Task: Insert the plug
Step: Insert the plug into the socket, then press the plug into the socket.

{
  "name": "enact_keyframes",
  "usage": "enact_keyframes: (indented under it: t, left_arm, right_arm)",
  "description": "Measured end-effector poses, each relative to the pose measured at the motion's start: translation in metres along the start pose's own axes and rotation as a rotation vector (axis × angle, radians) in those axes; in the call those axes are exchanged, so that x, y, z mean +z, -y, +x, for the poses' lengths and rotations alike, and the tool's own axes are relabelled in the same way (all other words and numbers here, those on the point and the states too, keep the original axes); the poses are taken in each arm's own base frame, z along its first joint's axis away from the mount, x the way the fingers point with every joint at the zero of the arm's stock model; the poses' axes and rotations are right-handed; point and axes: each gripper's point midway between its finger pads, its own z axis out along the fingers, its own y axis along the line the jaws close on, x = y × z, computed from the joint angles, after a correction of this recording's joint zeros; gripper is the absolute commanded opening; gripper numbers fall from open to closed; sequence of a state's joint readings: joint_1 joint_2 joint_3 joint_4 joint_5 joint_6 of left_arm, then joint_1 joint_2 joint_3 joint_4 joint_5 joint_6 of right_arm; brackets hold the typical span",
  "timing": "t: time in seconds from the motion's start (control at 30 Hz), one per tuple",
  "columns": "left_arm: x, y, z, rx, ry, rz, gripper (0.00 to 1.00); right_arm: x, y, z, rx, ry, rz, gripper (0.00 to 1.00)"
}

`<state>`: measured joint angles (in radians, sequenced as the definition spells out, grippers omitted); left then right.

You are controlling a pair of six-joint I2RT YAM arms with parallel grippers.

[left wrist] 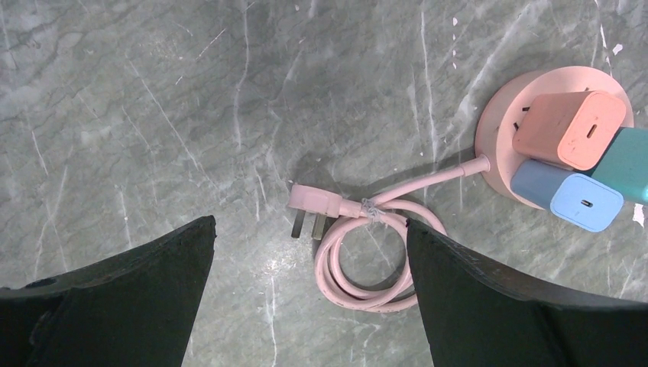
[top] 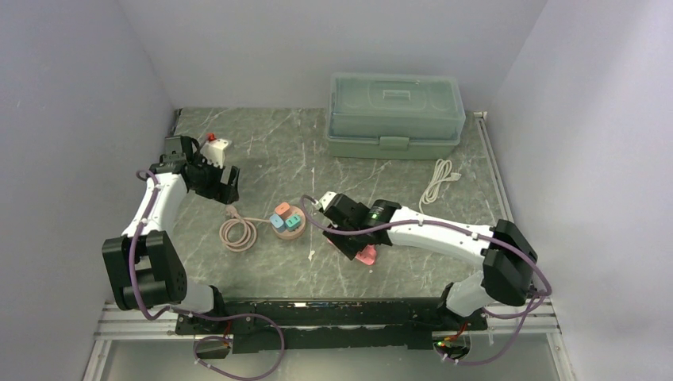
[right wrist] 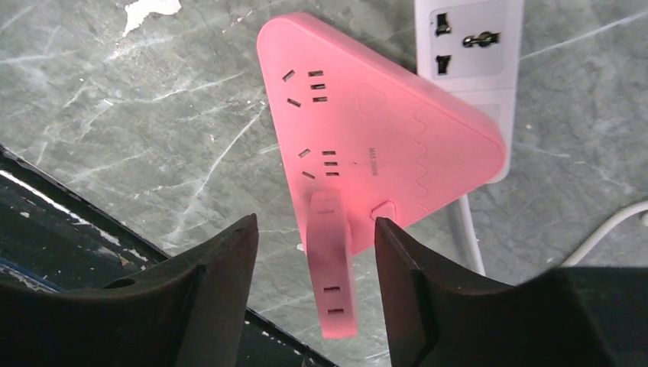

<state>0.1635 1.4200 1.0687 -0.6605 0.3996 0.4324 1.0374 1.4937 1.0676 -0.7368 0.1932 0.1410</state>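
A pink plug (left wrist: 317,205) with bare prongs lies flat on the marble table. Its pink cord (left wrist: 374,264) is coiled beside it and runs to a round pink socket hub (left wrist: 495,149) holding orange, blue and teal adapters. My left gripper (left wrist: 309,225) is open above the plug and coil, touching neither; it also shows in the top view (top: 228,186). A pink triangular power strip (right wrist: 367,130) lies partly on a white power strip (right wrist: 474,46). My right gripper (right wrist: 313,223) is open, its fingers either side of a narrow slotted pink piece standing on the pink strip, with gaps on both sides.
A pale green lidded box (top: 395,115) stands at the back. A white cable bundle (top: 438,181) lies to the right of centre. A small white camera mount is fixed to the left gripper. The black base rail (top: 317,311) runs along the near edge.
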Motion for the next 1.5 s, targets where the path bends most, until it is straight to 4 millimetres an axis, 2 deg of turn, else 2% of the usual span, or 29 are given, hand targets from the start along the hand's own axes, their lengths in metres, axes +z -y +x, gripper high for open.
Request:
enact_keyframes:
  t: [0.13,0.3,0.37,0.47,0.7,0.97,1.07,1.5]
  left_arm:
    - [-0.001,0.000,0.000,0.000,0.000,-0.001,1.00]
    - [-0.003,0.000,-0.002,0.000,0.001,-0.002,1.00]
    - [-0.004,-0.001,-0.004,0.001,0.006,-0.005,1.00]
    - [-0.005,-0.003,-0.006,0.002,0.012,-0.010,1.00]
    - [-0.007,-0.005,-0.009,0.001,0.017,-0.015,1.00]
    - [-0.011,-0.009,-0.014,0.001,0.030,-0.026,1.00]
    - [-0.012,-0.010,-0.015,0.001,0.033,-0.027,1.00]
    - [-0.014,-0.016,-0.015,-0.017,0.036,-0.034,1.00]
  right_arm:
    - [-0.012,0.003,-0.008,0.007,0.036,0.006,0.60]
    - [-0.015,0.005,0.000,0.000,0.008,0.010,0.65]
    - [-0.015,0.005,0.003,-0.002,-0.001,0.011,0.57]
    - [-0.013,0.006,0.011,-0.005,-0.026,0.014,0.37]
    - [-0.007,0.008,0.028,-0.012,-0.072,0.027,0.28]
    - [-0.007,0.010,0.028,-0.031,-0.068,0.038,0.03]
    - [-0.006,0.010,0.028,-0.039,-0.071,0.039,0.00]
    - [-0.003,0.009,0.029,-0.079,-0.081,0.048,0.00]
